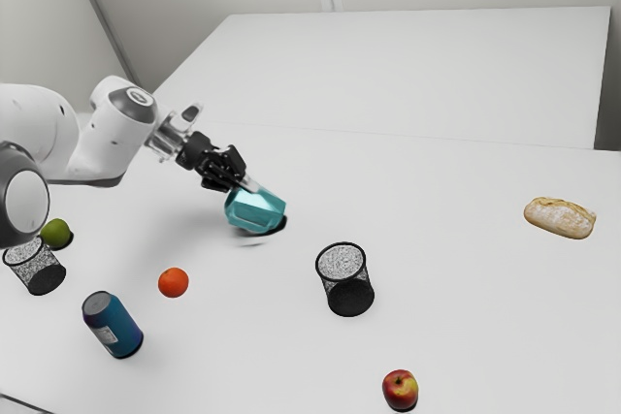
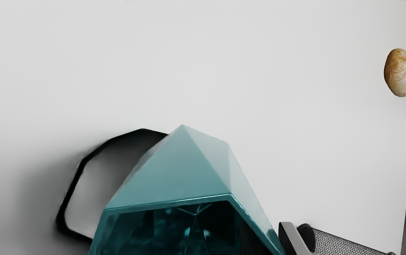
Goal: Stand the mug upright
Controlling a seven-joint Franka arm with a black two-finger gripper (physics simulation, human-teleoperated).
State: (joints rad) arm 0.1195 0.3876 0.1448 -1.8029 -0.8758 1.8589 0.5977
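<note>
Mug (image 1: 255, 210) and gripper (image 1: 249, 184) meet over the table (image 1: 437, 210): the mug lies tilted, not upright, its open mouth turned toward the hand, the gripper at its rim. One side of the gripper stands just outside the wall in the wrist view, but I cannot tell whether the jaws are spread or pinching that wall. Nor can I tell whether the mug is clear of the table.

It looks hard, glossy and faceted, so I'd expect a stiff, fairly light body that won't give under pressure, but may be slick and could chip if the rim or base knocks down. The wall near the rim seems a fair place to hold, one jaw inside and one outside, square to a flat facet; across a ridge, the mug would likely twist. Held at the rim, its base would probably swing, so righting it wants a slow turn and a soft landing.
</note>
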